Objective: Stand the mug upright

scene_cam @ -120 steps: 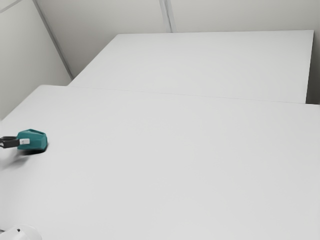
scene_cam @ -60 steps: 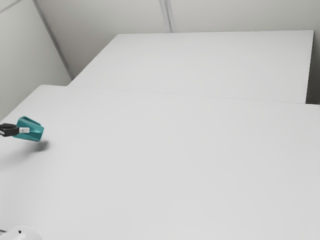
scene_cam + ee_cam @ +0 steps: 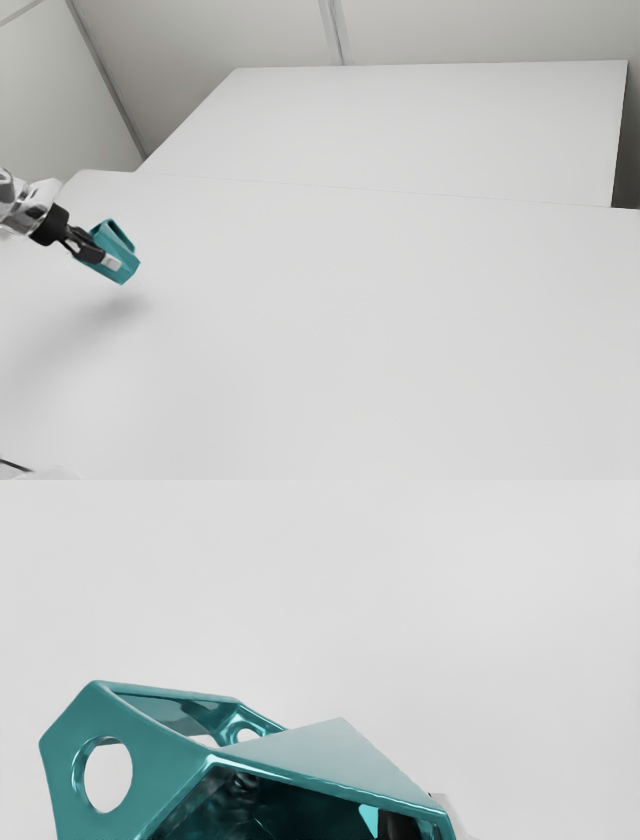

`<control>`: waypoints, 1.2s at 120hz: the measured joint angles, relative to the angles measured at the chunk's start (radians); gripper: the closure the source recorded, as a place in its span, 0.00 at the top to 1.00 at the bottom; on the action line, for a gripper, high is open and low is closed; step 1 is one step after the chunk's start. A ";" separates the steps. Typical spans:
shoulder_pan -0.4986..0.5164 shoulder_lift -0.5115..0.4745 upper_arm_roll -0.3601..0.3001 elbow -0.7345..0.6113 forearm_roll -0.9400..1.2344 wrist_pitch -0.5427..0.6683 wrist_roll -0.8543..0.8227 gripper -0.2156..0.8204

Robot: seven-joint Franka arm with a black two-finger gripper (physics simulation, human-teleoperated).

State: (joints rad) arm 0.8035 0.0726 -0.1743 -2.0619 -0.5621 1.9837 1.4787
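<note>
While the white table [image 3: 350, 330] spreads wide, the claw [image 3: 111, 262] hangs above it toward the exterior view's left, pinching the teal mug [image 3: 128, 269]. The mug is tilted and clear of the tabletop, its handle [image 3: 175, 727] beside its body.

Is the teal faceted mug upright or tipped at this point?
Tipped: the mug slants in the black gripper, raised off the white table, its shadow apart.

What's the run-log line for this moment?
gripper: shut on teal mug | mug pose: tilted, held above table | upright: not yet
</note>
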 joint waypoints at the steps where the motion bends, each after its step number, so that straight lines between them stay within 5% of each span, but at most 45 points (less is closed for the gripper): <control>1: -0.005 -0.001 -0.002 0.000 0.006 0.001 -0.008 0.05; 51: -0.056 -0.019 -0.200 0.001 0.204 0.029 -0.390 0.04; 76: -0.183 -0.013 -0.235 -0.002 0.317 0.064 -0.571 0.03; 144: -0.203 -0.052 -0.373 -0.087 0.617 0.096 -1.047 0.03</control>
State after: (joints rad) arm 0.6009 0.0206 -0.5477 -2.1485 0.0552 2.0800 0.4320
